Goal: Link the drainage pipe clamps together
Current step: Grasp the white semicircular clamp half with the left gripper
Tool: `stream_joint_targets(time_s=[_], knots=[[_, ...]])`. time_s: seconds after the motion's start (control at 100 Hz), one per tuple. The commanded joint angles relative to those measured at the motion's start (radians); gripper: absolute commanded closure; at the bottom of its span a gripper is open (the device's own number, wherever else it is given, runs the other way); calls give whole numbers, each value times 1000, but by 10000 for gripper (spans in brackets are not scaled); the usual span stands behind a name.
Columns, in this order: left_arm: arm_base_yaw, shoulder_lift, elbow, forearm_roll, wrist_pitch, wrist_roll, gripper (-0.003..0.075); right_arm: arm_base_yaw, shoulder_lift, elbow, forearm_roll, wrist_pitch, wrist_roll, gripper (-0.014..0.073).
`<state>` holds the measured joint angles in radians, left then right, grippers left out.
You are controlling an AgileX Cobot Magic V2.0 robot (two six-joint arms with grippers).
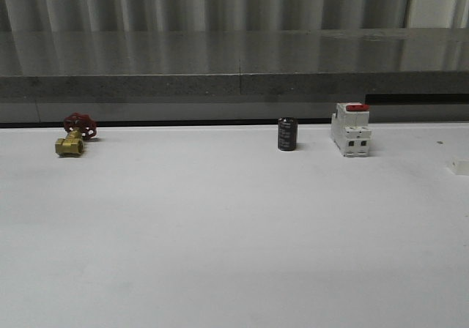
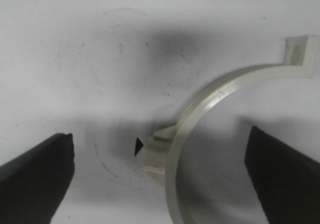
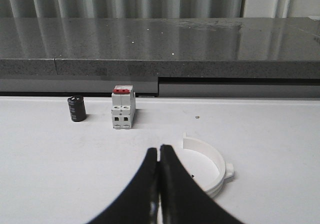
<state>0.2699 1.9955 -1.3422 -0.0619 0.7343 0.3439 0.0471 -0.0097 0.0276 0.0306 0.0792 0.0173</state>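
- Grey stone ledge and corrugated wall are running behind the white table, and I am working from the three feeds at once.
- Along the far edge I am seeing a brass valve towards the left corner, a black cylinder near the middle and a red-topped breaker just to its right; none of them belongs to the job.
- My left claw is hanging wide open over one clamp half, gripping nothing; one finger is standing clear of the arc on its outer side, the other inside the curve.
- That half is lying flat on the table, its side lug pointing outward and a square end tab showing at one tip.
- My right claw is pressed closed, fingertips touching, nothing between them as far as I can tell.
- Second clamp half is lying flat just beside those fingertips, nearer me than the breaker.
- I am judging both halves to be light, stiff, thin plastic with smooth faces, likely to skid on the table if nudged.
- I am planning to pinch across the band's width near the lug, leaving the end tabs free for mating.
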Motion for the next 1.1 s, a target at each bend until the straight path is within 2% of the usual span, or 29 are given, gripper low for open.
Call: stream_joint_targets(time_s=[0.0,0.22,0.29,0.39,0.51,0.58,0.63,0.91,1.09], knots=[[4,-33,-30,-5,-20,3,52,1,-16,-17,-11,-84,-9,661],[4,-20,-30,-11,0,3,55,1,-16,-17,-11,-84,-9,661],[4,-20,-30,-21,11,3,103,1,-16,-17,-11,-84,-9,661],[4,-20,-30,-49,23,3,272,1,-16,-17,-11,-84,-9,661],[4,-20,-30,-73,35,3,573,1,-16,-17,-11,-84,-9,661],[4,-20,-30,-77,47,3,691,1,-16,-17,-11,-84,-9,661],[4,-20,-30,-79,61,3,738,1,-16,-17,-11,-84,-9,661],[-35,-89,-30,-160,103,-6,741,1,-16,-17,-11,-84,-9,661],[-158,-187,-30,-146,128,-163,741,1,-16,-17,-11,-84,-9,661]])
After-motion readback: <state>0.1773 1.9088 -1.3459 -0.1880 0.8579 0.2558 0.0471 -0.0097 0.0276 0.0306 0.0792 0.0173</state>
